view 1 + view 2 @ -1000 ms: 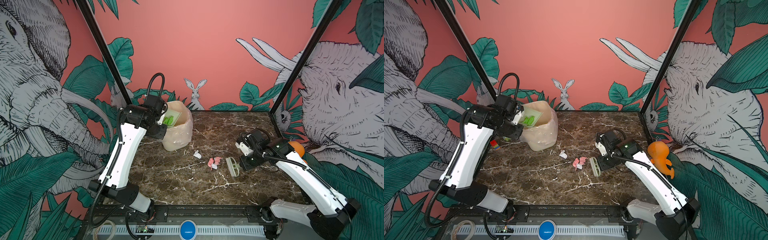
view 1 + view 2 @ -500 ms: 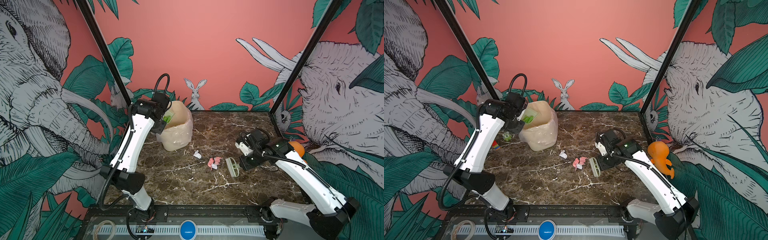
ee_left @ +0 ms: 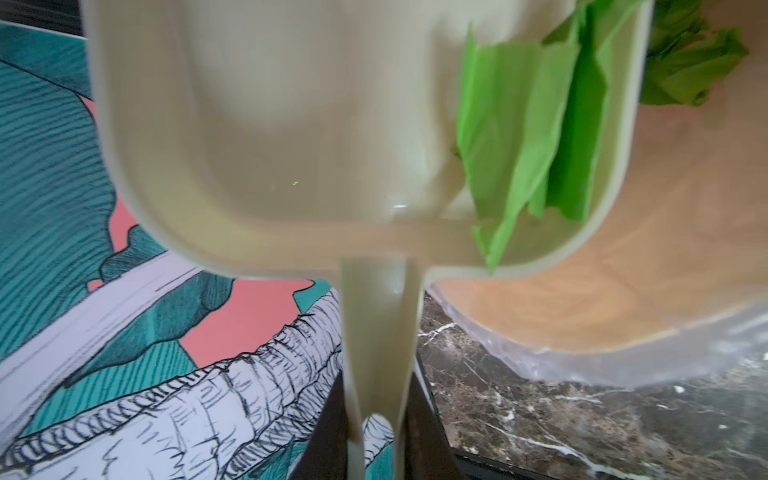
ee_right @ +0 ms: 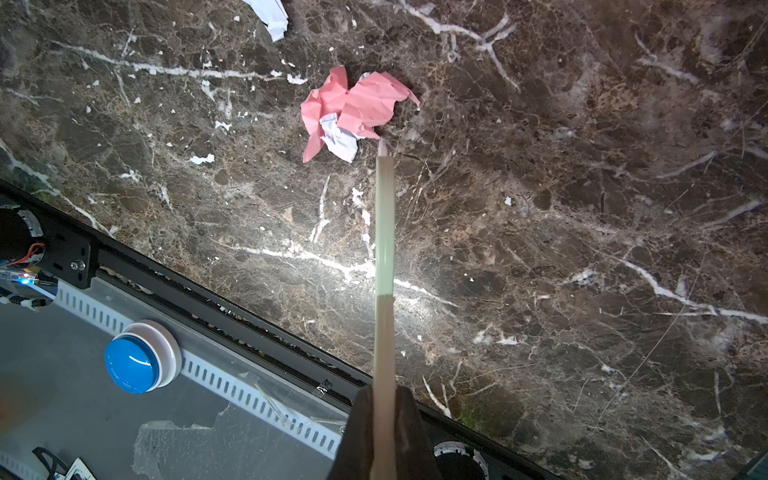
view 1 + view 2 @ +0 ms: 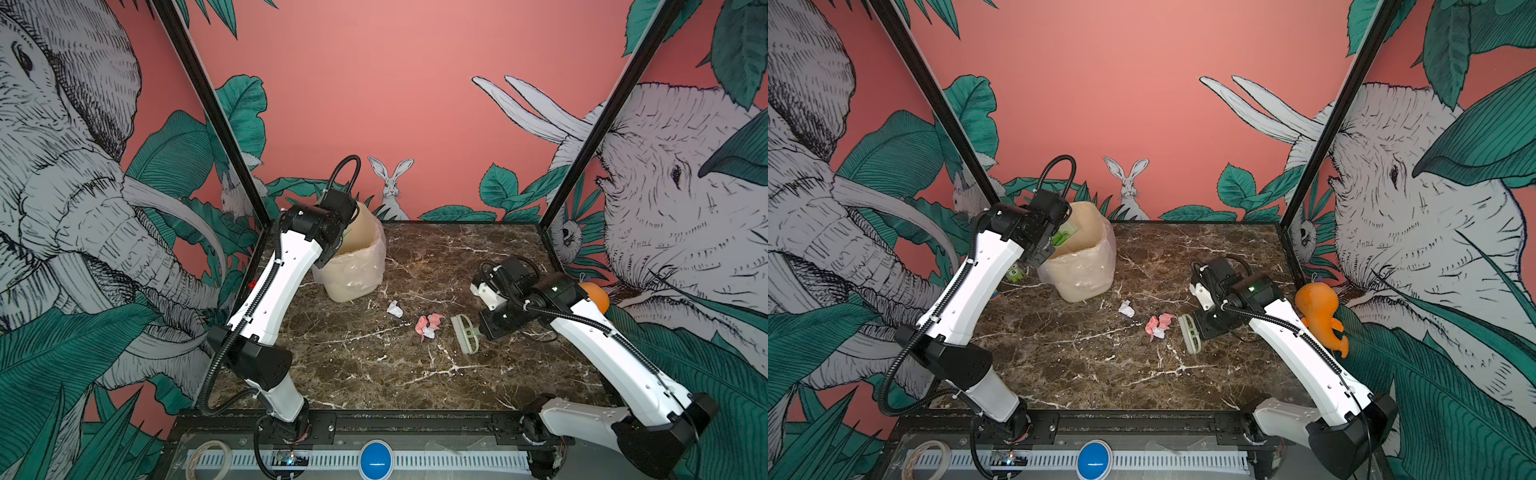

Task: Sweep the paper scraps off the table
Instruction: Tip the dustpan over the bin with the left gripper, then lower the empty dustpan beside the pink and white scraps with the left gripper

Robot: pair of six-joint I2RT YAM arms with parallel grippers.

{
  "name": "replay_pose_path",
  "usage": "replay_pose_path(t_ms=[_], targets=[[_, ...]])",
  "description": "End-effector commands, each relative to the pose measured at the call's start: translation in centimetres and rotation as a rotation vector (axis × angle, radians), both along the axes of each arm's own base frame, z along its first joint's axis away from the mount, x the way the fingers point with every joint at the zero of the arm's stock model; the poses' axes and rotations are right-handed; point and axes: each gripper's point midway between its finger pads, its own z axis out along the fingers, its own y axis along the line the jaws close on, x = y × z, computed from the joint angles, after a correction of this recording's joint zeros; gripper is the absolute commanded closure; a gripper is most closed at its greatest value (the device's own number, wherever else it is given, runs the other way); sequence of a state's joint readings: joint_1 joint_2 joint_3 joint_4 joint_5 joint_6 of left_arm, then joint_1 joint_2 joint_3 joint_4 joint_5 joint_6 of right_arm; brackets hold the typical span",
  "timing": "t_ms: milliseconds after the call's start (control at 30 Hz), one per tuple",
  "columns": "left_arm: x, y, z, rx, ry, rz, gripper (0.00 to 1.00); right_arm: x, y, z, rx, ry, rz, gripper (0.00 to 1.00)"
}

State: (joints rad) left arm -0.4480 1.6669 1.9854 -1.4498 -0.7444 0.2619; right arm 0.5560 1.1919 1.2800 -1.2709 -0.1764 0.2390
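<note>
Because your left claw (image 3: 376, 436) grips the dustpan (image 3: 291, 124) tipped over the bin (image 5: 1084, 270), its green scraps (image 3: 519, 137) can drop in, while your right claw (image 4: 384, 428), clamped on the brush (image 5: 465, 338), holds it beside pink and white scraps (image 5: 428, 326) on the table (image 5: 374, 374).

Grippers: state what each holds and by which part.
The left gripper grips the dustpan by its handle; the right gripper, the brush by the edge opposite its bristles.
</note>
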Motion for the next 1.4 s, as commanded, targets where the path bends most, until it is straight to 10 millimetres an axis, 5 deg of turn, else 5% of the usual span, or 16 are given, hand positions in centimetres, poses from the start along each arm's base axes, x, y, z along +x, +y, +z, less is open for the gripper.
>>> replay_pose_path(t_ms=[0,567,833,1167,1367], targets=[[-0.3,1.0,2.1,0.113,-0.056,-0.024,1.0,-0.4,-0.2,0.7,0.005,0.0,0.008,1.0],[0.4,-0.2,3.6,0.495,-0.104,-0.154,1.0,-0.7,-0.3,0.8,0.01,-0.001,0.006,1.0],[-0.1,0.3,4.0,0.531,-0.123,-0.145,1.0,-0.6,-0.2,0.7,0.013,0.0,0.008,1.0],[-1.3,-0.3,5.9,0.256,-0.226,-0.119,1.0,-0.6,-0.1,0.4,0.017,0.001,0.005,1.0],[-3.1,-3.0,6.3,-0.012,-0.242,-0.154,1.0,-0.2,-0.1,0.2,0.006,0.0,0.01,1.0]])
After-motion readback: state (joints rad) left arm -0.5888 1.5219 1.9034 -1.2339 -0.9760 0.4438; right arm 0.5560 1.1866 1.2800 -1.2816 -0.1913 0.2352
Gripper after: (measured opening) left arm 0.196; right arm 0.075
